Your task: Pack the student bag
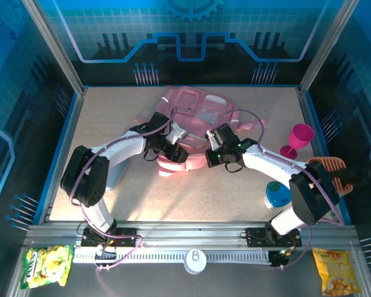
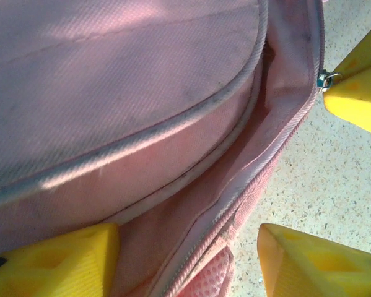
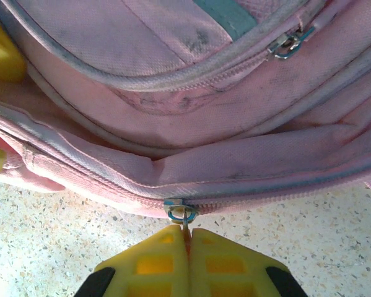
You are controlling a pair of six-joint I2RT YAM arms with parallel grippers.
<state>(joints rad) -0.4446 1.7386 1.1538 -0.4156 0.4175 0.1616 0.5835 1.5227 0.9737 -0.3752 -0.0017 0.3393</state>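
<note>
The pink student bag [image 1: 197, 110] lies at the back middle of the table, its near edge facing the arms. My right gripper [image 3: 186, 240] is shut on the thin metal zip pull [image 3: 183, 213] of the bag's main zip [image 3: 266, 199], well above the table. My left gripper [image 2: 188, 263] is open, with one yellow finger [image 2: 55, 260] over the bag's fabric and the other over the table. The unzipped rim of the bag [image 2: 247, 179] runs between them. From above, both grippers meet at the bag's near edge, the left gripper [image 1: 176, 153] beside the right gripper [image 1: 212, 158].
A magenta goblet [image 1: 298, 138] stands at the right, with a blue round object [image 1: 277, 195] and an orange-brown object [image 1: 331, 170] nearer the right arm. Two yellow snack bags [image 1: 46, 265] [image 1: 337, 271] and a white lid [image 1: 195, 260] lie on the front rail.
</note>
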